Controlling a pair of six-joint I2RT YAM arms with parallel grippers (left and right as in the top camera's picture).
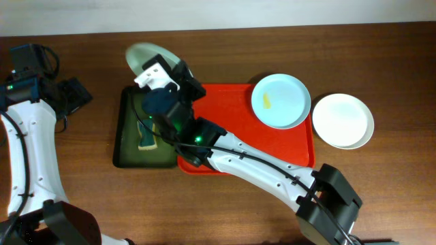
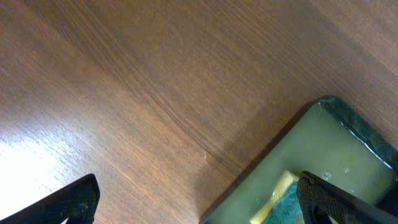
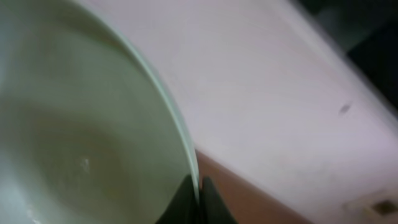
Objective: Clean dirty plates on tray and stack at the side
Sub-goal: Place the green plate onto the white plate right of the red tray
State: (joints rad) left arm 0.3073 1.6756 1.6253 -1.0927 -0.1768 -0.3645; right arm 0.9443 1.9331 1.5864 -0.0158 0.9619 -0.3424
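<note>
Judging by the layout, about a third looks done: a white plate [image 1: 343,120] lies on the table beside the red tray [image 1: 231,102], a smeared pale blue plate [image 1: 281,101] waits on it, and the right gripper [image 3: 198,198] pinches a pale green plate [image 1: 144,54] by its rim beyond the green tray [image 1: 126,150] — its face largely hidden, cleanliness unclear. The left gripper [image 2: 199,208] hangs wide open, empty.
</note>
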